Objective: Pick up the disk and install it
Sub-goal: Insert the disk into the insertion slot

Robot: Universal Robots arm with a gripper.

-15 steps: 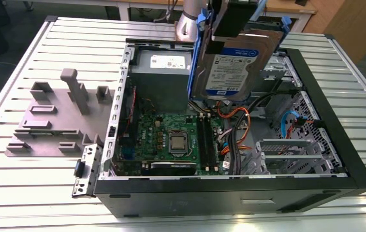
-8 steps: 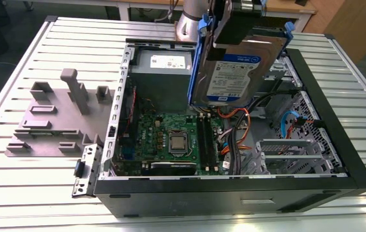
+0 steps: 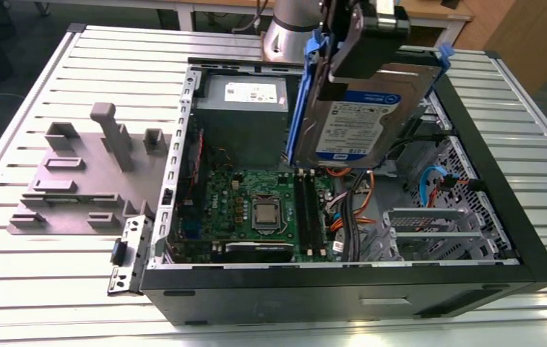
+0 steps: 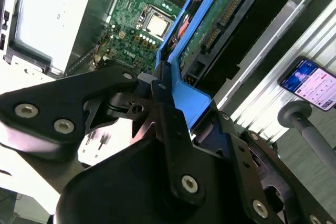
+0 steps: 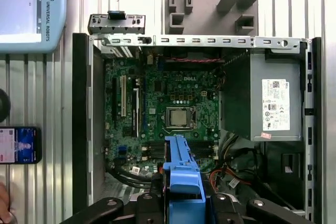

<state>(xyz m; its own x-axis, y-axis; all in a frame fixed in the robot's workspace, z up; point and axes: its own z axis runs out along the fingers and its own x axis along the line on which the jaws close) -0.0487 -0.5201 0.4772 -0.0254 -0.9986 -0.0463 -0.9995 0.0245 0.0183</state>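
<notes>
The disk (image 3: pixel 360 119) is a silver-grey drive with a white and blue label and a blue bracket around its edges. It hangs on edge, tilted, above the open computer case (image 3: pixel 350 285), over the back right part of the inside. My gripper (image 3: pixel 339 81) is shut on the disk's upper end. In the second wrist view, the black fingers (image 4: pixel 164 109) clamp the blue bracket (image 4: pixel 191 100), and the disk's green circuit board (image 4: pixel 220 19) faces the camera. In the first wrist view, the bracket (image 5: pixel 181 169) sticks out from the gripper (image 5: pixel 181 200) above the motherboard (image 5: pixel 173 103).
Inside the case are a grey power supply box (image 3: pixel 244 97), a motherboard (image 3: pixel 253 202), cables (image 3: pixel 350 210) and a metal drive cage (image 3: pixel 428 231). A grey moulded fixture (image 3: pixel 90 173) lies on the slatted table at the exterior view's left. A phone (image 5: pixel 18 145) and a pendant (image 5: pixel 31 9) lie beside the case.
</notes>
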